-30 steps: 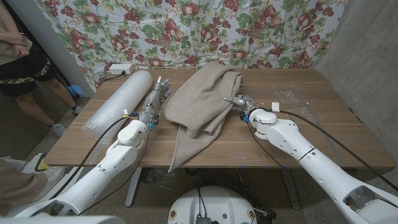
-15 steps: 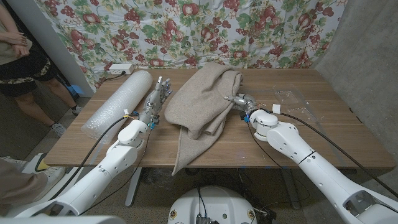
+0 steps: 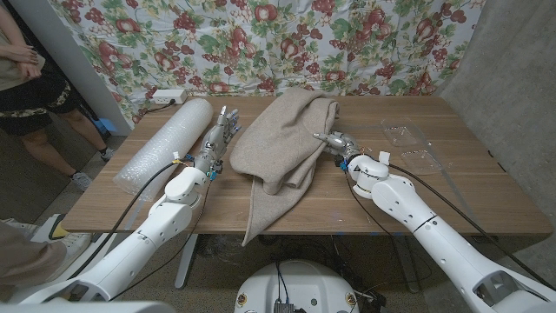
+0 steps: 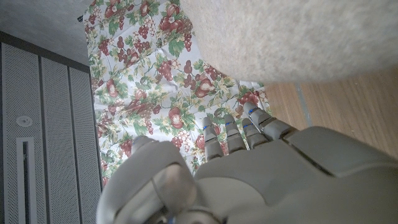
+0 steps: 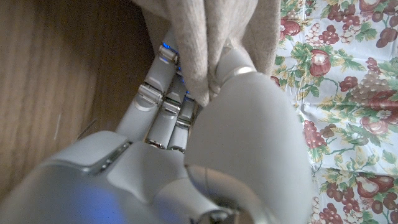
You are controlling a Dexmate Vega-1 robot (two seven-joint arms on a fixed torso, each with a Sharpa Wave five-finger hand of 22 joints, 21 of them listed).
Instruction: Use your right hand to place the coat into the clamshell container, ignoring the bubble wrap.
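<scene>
The beige coat (image 3: 282, 139) lies bunched in the middle of the wooden table (image 3: 469, 196), with one end hanging over the front edge. My right hand (image 3: 334, 143) is at the coat's right side. In the right wrist view, that right hand (image 5: 186, 130) pinches a fold of the coat (image 5: 202, 43) between thumb and fingers. The clear clamshell container (image 3: 407, 137) lies on the table to the right of that hand. My left hand (image 3: 221, 130) stands just left of the coat with fingers straight, holding nothing. In the left wrist view, the coat (image 4: 298, 37) shows beyond the left hand (image 4: 249, 168).
A roll of bubble wrap (image 3: 165, 143) lies along the table's left side, beside my left arm. A white power strip (image 3: 165, 95) sits at the back left corner. A person (image 3: 22, 74) stands at the far left. A floral cloth (image 3: 287, 43) hangs behind the table.
My right forearm has swung towards the coat, uncovering more of the clamshell container. The coat's hanging end has shifted slightly right. The left hand has not moved.
</scene>
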